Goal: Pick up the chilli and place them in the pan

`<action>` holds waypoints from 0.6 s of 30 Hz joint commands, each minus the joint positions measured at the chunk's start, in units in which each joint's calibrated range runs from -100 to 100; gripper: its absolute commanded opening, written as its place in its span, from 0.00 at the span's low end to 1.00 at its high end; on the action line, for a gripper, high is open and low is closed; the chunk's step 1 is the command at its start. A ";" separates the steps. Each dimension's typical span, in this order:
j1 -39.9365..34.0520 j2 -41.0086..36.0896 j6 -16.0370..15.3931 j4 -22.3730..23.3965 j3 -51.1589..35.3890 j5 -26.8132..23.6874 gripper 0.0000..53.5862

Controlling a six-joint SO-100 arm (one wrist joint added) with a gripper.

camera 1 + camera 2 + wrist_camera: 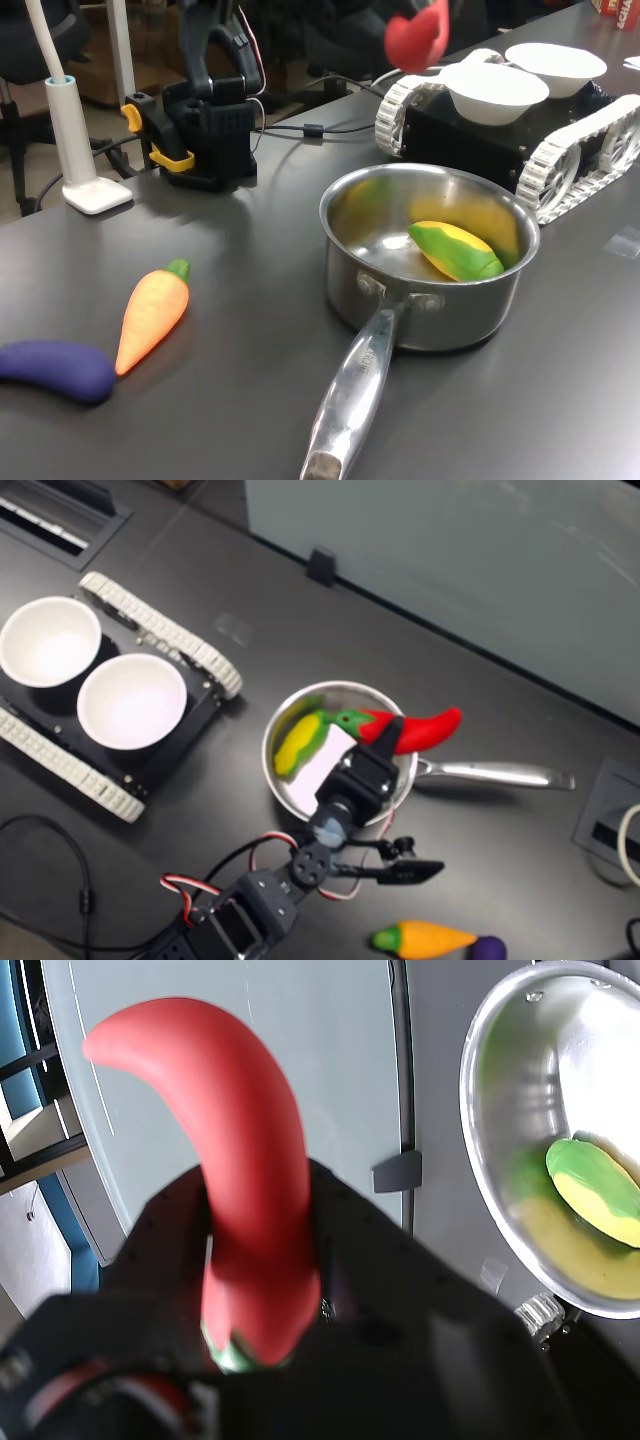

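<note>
Chilli (415,730) in gripper (385,735) jaws

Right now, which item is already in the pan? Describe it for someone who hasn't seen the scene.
Find the steel pan mid-table in the first exterior view. Inside lies a toy corn cob, yellow with green husk. Unlike the red chilli held in the gripper, it rests on the pan's floor.

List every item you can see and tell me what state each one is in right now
chilli: gripped, held in the air over the pan
gripper: shut on the chilli
pan: upright on the table, holding a toy corn
corn: lying inside the pan
carrot: lying on the table
eggplant: lying beside the carrot
two white bowls: upright, empty, on the tracked vehicle
</note>
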 commanded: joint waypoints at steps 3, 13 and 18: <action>-5.96 -5.28 4.64 -6.90 4.85 -0.39 0.00; -13.53 -8.66 7.67 -11.50 17.49 0.10 0.00; -15.02 -9.00 8.01 -13.72 22.67 0.34 0.00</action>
